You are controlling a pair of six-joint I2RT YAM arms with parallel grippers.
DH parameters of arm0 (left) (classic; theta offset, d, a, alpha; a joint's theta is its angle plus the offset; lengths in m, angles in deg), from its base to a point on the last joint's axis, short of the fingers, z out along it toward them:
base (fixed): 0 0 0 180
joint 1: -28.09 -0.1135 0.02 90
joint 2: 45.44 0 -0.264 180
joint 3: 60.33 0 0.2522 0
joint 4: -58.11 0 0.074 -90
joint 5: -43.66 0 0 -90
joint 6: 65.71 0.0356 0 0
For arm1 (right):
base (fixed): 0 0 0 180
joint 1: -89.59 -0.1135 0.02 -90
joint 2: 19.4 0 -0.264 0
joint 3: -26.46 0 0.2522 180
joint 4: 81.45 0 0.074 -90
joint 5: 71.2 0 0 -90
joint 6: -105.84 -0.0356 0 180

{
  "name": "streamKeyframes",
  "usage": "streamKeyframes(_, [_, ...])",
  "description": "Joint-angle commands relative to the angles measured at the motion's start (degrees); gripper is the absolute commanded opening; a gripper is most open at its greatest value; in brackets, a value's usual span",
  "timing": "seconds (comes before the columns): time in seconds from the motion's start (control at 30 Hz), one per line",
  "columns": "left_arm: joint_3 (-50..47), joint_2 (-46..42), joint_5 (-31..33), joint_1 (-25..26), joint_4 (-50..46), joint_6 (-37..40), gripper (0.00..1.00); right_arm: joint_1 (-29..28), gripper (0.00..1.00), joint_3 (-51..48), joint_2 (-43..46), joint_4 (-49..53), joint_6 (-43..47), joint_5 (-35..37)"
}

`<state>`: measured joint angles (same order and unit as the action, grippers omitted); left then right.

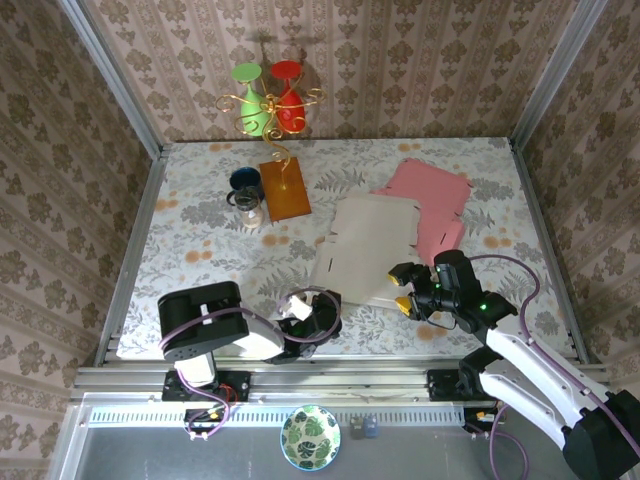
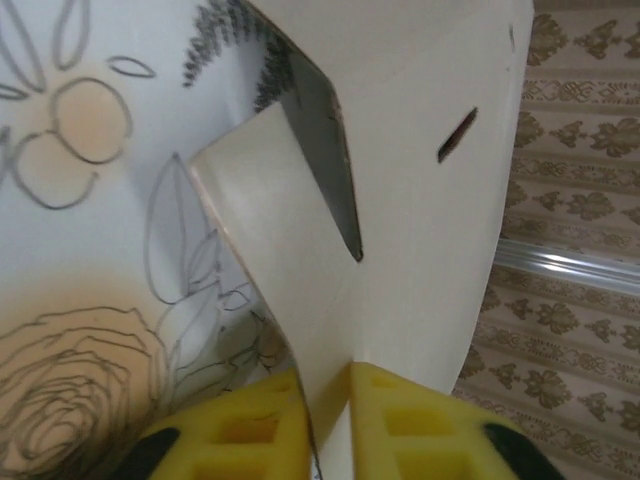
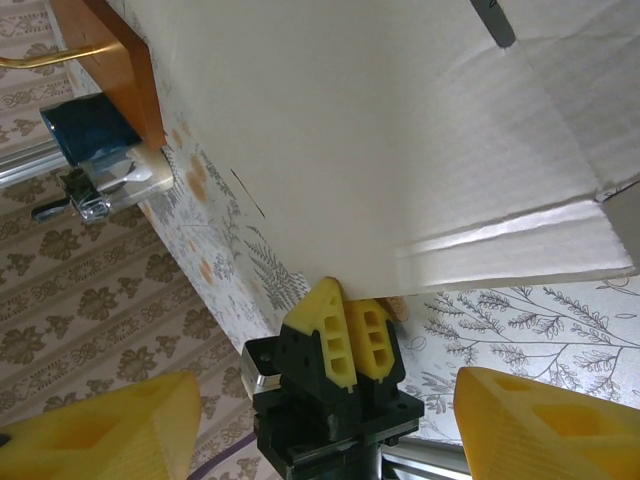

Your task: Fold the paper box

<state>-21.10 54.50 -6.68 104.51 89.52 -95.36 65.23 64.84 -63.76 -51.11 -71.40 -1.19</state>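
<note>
The paper box point(image 1: 365, 250) is a flat cream sheet with slots, lying mid-table. My left gripper point(image 1: 312, 308) sits at its near-left corner. In the left wrist view this gripper point(image 2: 325, 378) is shut on a bent-up flap point(image 2: 290, 270) of the box, with yellow pads point(image 2: 250, 420) on both sides of the paper. My right gripper point(image 1: 402, 289) is at the box's near-right edge. Its yellow fingers point(image 3: 110, 430) stand wide apart with nothing between them, so the right gripper point(image 3: 325, 415) is open. The box panel point(image 3: 380, 130) lies just ahead of it, and the left gripper point(image 3: 350, 335) pinches that panel's edge.
A pink flat sheet point(image 1: 432, 198) lies partly under the cream one at the back right. A wooden board point(image 1: 284, 188), a dark blue cup point(image 1: 245, 181) and a gold stand with green and red glasses point(image 1: 268, 98) are at the back left. A patterned bowl point(image 1: 310, 437) sits below the table's front rail.
</note>
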Motion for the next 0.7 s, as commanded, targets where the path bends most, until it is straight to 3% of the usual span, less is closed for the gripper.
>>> streamKeyframes(0.0, [-0.18, -2.38, 3.29, -0.14, 2.0, -0.06, 0.09, 0.36, 0.68, -0.19, 0.0, 0.05, -0.73, -0.01])
streamKeyframes(0.1, [0.98, -7.21, 5.07, -0.16, -3.34, 2.06, 0.0, 0.23, 0.66, 0.41, 0.86, 0.96, -1.77, 0.5])
streamKeyframes(0.4, [9.25, -17.16, 8.62, -2.18, -17.82, 7.4, 0.0, -3.23, 0.56, 6.58, 8.64, 8.74, -15.04, 11.57])
streamKeyframes(0.67, [15.35, -16.91, 6.95, -5.08, -17.42, 12.46, 0.0, -7.02, 0.57, 13.83, 3.33, 4.85, -18.89, 19.01])
